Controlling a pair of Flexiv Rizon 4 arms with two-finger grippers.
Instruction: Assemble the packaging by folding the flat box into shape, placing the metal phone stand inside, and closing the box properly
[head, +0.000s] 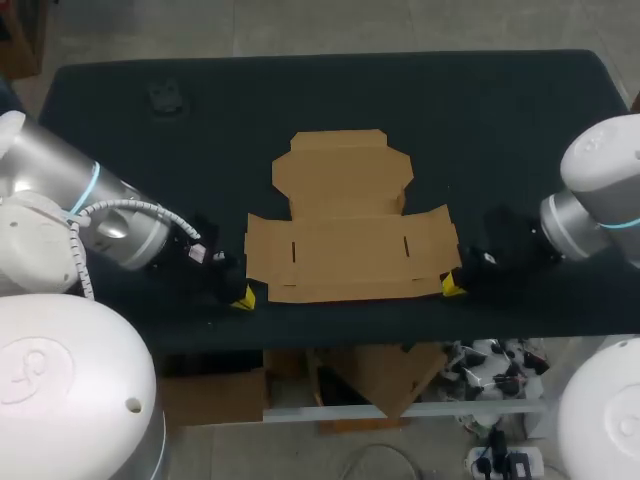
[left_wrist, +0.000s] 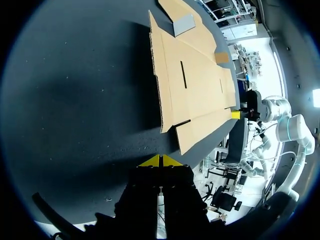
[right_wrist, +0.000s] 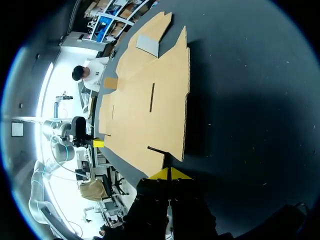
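The flat box (head: 345, 250) lies unfolded mid-table (head: 500, 120), its near edge close to the table's front. The left gripper (left_wrist: 160, 161) sits low just off the box's near left corner, yellow tips pressed together and holding nothing. The right gripper (right_wrist: 170, 173) sits just beside the near right corner, its tips likewise together and empty.

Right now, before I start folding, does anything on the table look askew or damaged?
Nothing stands out. The flat box lies unfolded, roughly square to the near edge of the table, with no tear or crush visible. The left gripper and right gripper sit shut by its near corners.
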